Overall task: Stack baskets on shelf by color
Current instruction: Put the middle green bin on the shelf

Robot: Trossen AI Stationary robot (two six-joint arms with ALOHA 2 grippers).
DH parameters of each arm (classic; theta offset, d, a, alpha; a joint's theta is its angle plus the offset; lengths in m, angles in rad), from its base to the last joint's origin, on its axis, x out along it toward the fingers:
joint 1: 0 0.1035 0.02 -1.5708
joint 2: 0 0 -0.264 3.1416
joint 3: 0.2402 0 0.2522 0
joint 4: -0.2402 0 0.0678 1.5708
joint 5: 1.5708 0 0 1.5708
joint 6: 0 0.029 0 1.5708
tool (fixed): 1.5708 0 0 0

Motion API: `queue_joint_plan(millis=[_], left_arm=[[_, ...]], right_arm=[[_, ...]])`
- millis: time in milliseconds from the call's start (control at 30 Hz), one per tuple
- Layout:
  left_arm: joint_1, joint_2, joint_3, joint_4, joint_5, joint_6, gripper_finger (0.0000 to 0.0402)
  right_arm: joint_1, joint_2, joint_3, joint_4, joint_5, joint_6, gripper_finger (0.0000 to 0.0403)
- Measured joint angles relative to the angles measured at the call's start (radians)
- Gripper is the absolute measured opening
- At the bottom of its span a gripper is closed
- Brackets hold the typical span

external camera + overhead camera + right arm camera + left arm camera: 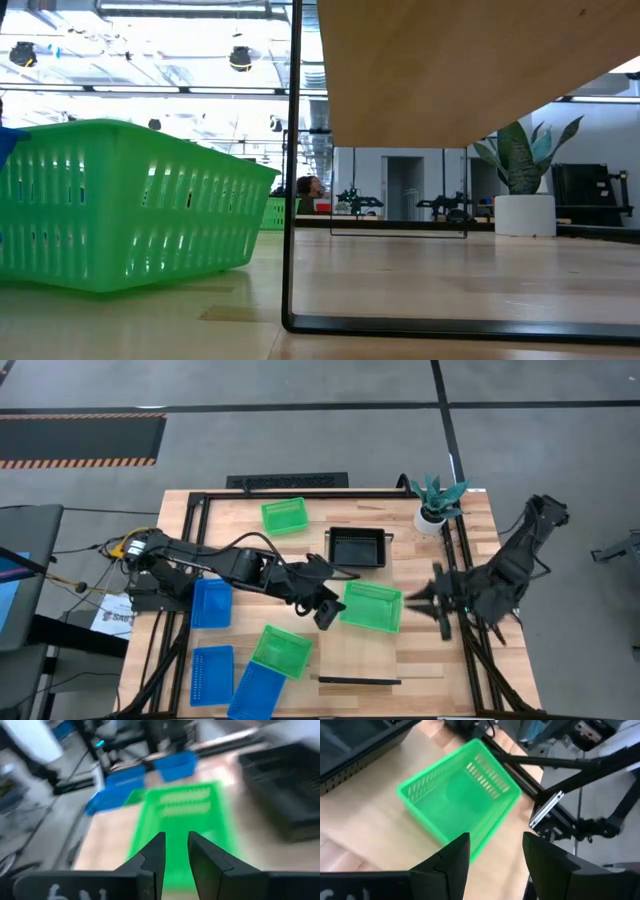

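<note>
Seven baskets show in the high view, the black one and the central green one already on the shelf, which we take to be the raised pale board in the middle of the table. A green basket lies mid-table between the two claws; a second green basket sits near the far edge, a third green basket overlaps a blue basket toward the front, and two more blue baskets lie along the left edge. One black basket rests just behind the middle, and a potted plant stands at the far right corner. The left claw reaches in just beside the central green basket's left rim; the right claw points at its right side, so we judge both are closing on it for a pickup or handover. A white label by the left arm's base is too small to read. In the low view the shelf's pale board fills the top, with a black rail down to the table and a green basket at left. The left wrist view shows released fingers above the basket's near wall, holding nothing. The right wrist view shows narrowly parted fingers, empty, aimed along the green basket; white marks on each wrist housing are unreadable.
</note>
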Motion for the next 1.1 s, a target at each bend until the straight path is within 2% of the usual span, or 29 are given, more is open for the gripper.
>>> queue_joint_plan(millis=[167,367,533,900,1100], left_arm=[[-0.018,-0.003,0.000,-0.063,-0.012,0.019,0.0170],[-0.026,-0.003,0.000,-0.093,-0.016,0.021,0.0170],[-0.026,-0.003,0.000,-0.091,-0.023,0.027,0.0170],[-0.026,-0.003,0.000,-0.149,-0.064,0.041,0.0170],[-0.026,-0.003,0.000,-0.210,-0.081,0.063,0.0170]], right_arm=[[0.102,0.126,0.000,-0.004,0.005,0.161,0.0088],[0.118,0.245,0.000,0.004,0.006,0.283,0.0075],[0.062,0.276,0.000,0.000,0.008,0.268,0.0072],[-0.106,0.268,0.000,-0.002,0.008,0.115,0.0072],[-0.145,0.268,0.000,-0.003,-0.041,0.110,0.0072]])
